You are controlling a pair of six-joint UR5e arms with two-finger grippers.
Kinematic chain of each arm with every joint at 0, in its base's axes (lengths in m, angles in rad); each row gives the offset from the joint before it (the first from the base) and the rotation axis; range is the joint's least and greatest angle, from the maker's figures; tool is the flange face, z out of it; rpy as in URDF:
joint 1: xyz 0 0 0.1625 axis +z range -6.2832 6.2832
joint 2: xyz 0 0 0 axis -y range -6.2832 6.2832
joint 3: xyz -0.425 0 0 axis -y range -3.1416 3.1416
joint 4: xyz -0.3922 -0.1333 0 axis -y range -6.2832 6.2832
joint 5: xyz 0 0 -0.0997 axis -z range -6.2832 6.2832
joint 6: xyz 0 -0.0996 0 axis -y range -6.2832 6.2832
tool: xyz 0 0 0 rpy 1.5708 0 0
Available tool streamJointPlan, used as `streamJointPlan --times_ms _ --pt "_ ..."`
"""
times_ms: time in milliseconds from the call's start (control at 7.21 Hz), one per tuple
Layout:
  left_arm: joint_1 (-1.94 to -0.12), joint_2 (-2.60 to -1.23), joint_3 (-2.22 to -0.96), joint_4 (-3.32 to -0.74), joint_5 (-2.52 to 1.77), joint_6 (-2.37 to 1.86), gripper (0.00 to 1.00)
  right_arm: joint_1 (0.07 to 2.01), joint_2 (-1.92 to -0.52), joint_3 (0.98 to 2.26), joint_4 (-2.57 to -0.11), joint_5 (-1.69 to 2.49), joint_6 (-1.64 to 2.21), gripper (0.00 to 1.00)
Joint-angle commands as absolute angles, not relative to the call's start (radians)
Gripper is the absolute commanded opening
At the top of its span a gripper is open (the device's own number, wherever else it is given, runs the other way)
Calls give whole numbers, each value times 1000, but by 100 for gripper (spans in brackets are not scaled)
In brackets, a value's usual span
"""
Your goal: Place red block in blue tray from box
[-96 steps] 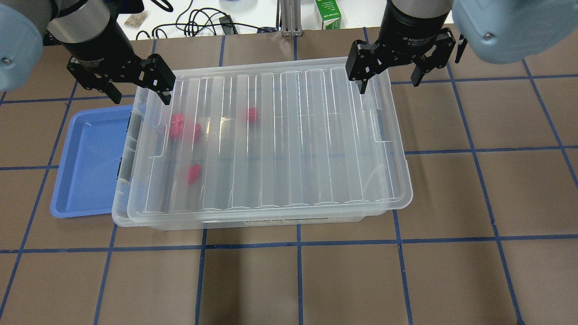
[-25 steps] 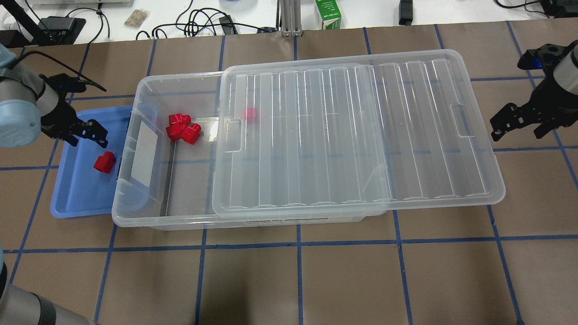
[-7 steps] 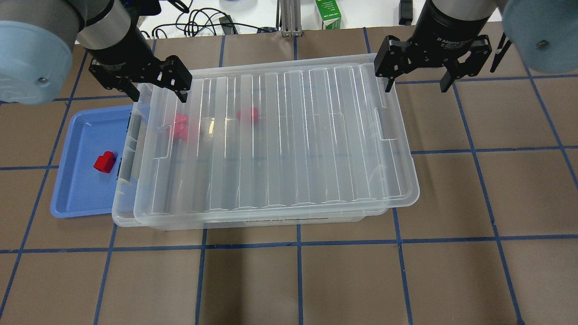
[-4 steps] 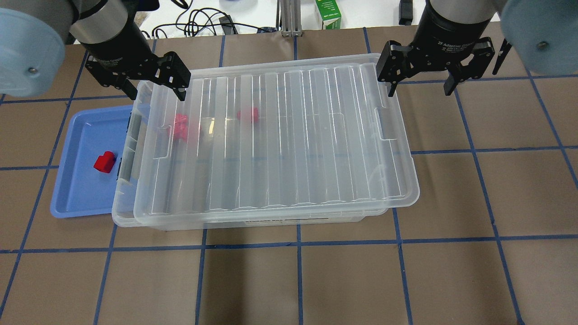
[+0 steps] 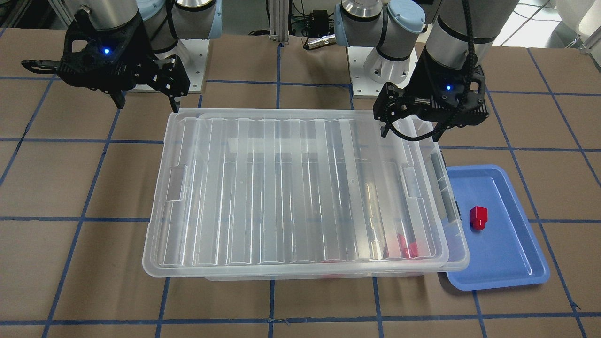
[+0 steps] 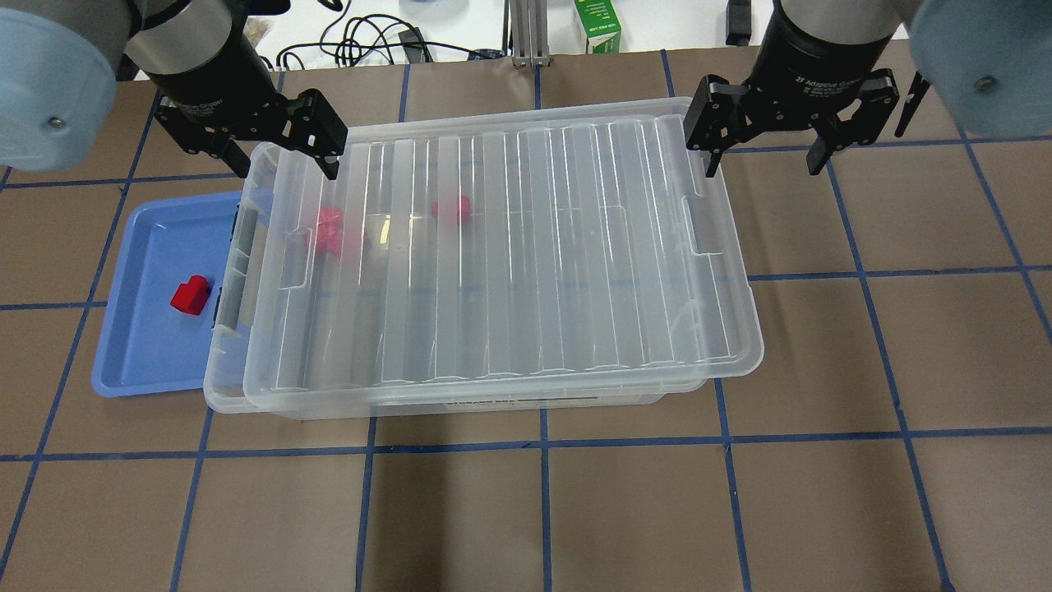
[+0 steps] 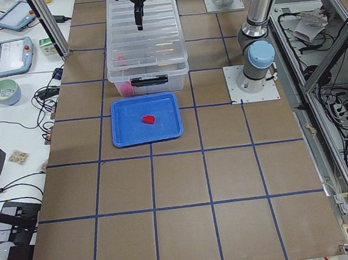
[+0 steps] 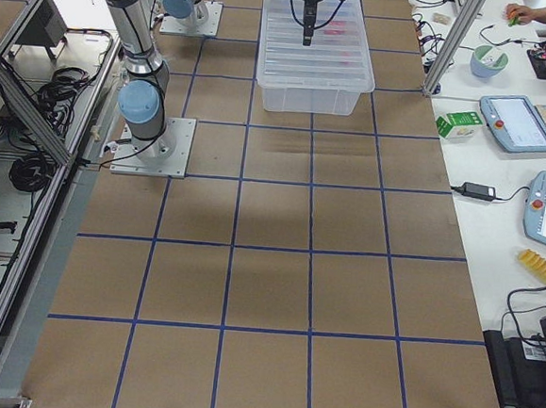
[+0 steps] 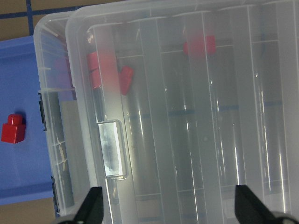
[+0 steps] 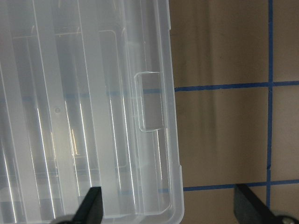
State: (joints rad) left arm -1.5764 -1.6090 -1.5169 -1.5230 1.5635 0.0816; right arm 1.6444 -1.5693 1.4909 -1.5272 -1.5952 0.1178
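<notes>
I'm seeing the small glossy red plastic block point(image 6: 191, 295) lying in the shallow light-blue plastic tray point(image 6: 140, 362), just beside the large clear plastic box point(image 6: 215, 395) at its end on the robot's left. The ribbed clear lid point(image 6: 509, 263), slid off toward the box's other end seconds ago, is now sitting back over the box, slightly askew. The left gripper point(image 6: 283, 163) and right gripper point(image 6: 763, 156) are hanging above the box's two short ends, jaws spread wide, gripping nothing. I'm judging the placement done; the other red blocks point(image 6: 329, 230) are lying inside the box.
</notes>
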Motion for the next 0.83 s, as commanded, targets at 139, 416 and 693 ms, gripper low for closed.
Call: streamJointPlan --times_ms 139,416,693 --pt "-1577 -1597 -1529 -1546 1574 86 100 1644 -1569 1491 -1528 -1595 117 100" --pt "-1577 -1609 -1528 -1536 1569 81 100 1644 -1569 1491 -1526 -1595 117 100" --pt "-1575 -1603 -1523 -1536 1568 81 100 1644 -1569 1491 -1526 -1595 118 100"
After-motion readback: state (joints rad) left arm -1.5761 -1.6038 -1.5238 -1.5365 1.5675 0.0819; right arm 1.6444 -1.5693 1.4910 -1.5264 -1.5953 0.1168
